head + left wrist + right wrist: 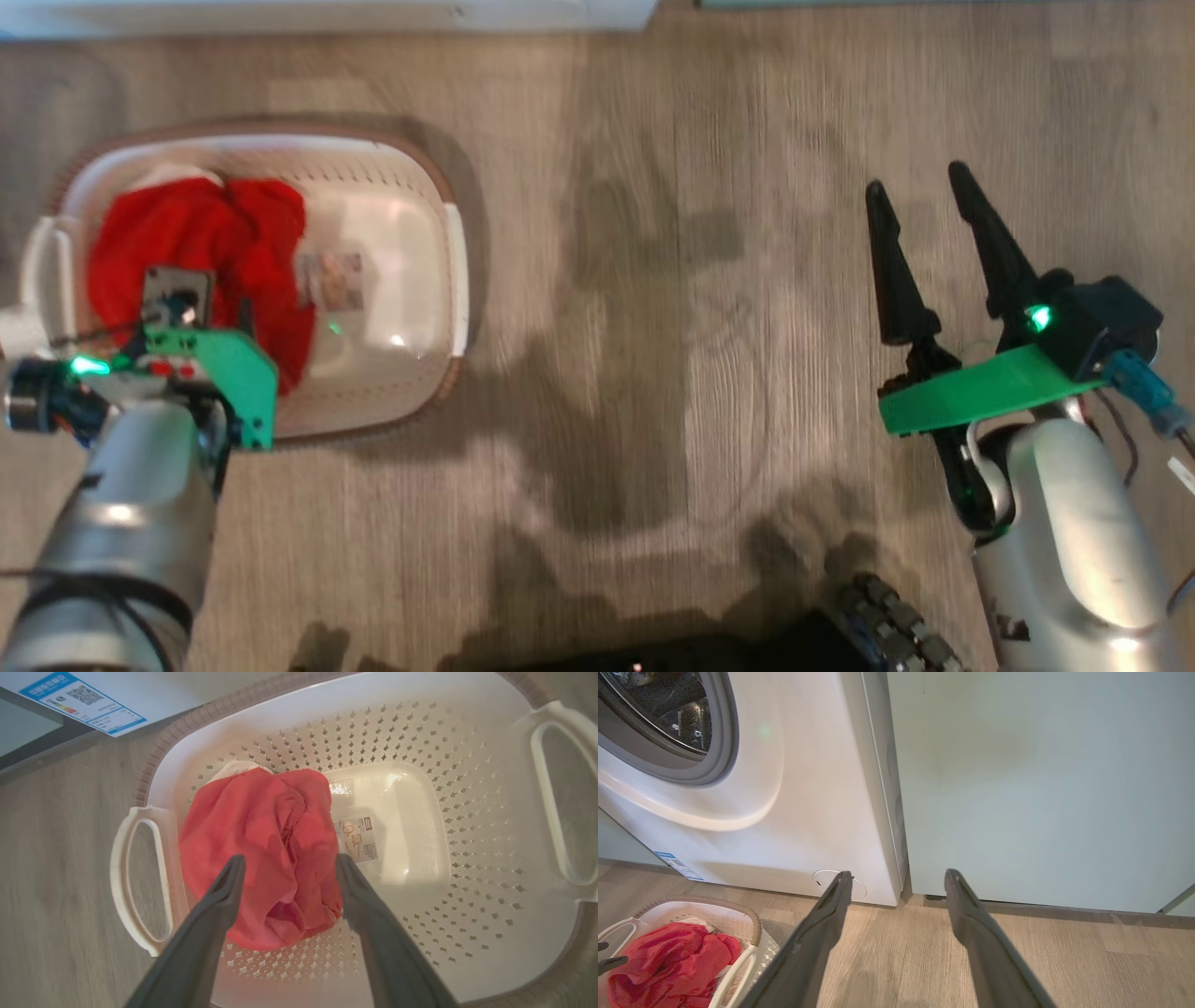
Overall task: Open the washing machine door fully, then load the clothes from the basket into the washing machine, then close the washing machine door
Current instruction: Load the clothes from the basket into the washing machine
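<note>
White front-loading washing machine (798, 812): upper left of right wrist view. White perforated plastic basket with brown rim (401, 187): on floor, left of head view, long axis left-right. Bright red crumpled garment (196, 243): bunched in its left end. Left tool (287, 861): aimed down, spread, straddling garment; contact unclear. Right tool (915, 182): right of head view, spread, empty, pointing up-frame.

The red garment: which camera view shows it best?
The left wrist view: the red garment lies large and central in the basket. The head view has the left arm hiding part; the right wrist view shows it small, at the corner.
</note>
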{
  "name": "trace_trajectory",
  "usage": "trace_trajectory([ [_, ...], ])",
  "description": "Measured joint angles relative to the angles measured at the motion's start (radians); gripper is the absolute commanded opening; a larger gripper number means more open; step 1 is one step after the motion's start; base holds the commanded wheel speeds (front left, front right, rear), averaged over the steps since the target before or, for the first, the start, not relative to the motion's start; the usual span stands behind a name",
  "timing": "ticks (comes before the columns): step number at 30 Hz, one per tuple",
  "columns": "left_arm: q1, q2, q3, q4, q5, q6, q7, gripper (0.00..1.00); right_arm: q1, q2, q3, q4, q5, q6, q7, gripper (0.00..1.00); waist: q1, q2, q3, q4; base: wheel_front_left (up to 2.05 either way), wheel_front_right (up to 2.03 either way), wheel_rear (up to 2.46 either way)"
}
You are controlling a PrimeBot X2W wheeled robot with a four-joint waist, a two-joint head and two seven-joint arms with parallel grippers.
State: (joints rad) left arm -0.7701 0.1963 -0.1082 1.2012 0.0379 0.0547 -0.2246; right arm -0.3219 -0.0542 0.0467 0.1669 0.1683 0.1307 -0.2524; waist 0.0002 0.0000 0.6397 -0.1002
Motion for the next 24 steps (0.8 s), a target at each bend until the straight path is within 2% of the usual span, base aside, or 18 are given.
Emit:
trace_trajectory([
  [4,-0.063,0.021,-0.023,0.048,0.018,0.004,0.036,1.0,-0.016,0.0,0.002,-0.008,0.005,0.0,0.0,1.0,0.0,0.0,0.058,-0.02,0.0,0.0,0.0],
  [7,-0.089,0.049,-0.053,0.066,0.05,0.011,0.061,1.0,-0.021,0.0,-0.002,-0.014,0.096,0.0,0.0,1.0,-0.0001,0.0,0.095,-0.034,0.0,0.0,0.0],
  [17,-0.15,0.076,-0.066,0.083,0.051,0.047,0.12,1.0,-0.062,0.0,0.004,-0.027,0.094,0.0,0.0,1.0,0.0,0.0,0.196,-0.066,0.0,0.0,0.0],
  [24,-0.189,0.128,-0.081,0.087,0.051,0.063,0.144,1.0,-0.066,0.0,0.023,-0.043,0.097,0.0,0.0,1.0,-0.0002,0.0,0.249,-0.088,0.0,0.0,0.0],
])
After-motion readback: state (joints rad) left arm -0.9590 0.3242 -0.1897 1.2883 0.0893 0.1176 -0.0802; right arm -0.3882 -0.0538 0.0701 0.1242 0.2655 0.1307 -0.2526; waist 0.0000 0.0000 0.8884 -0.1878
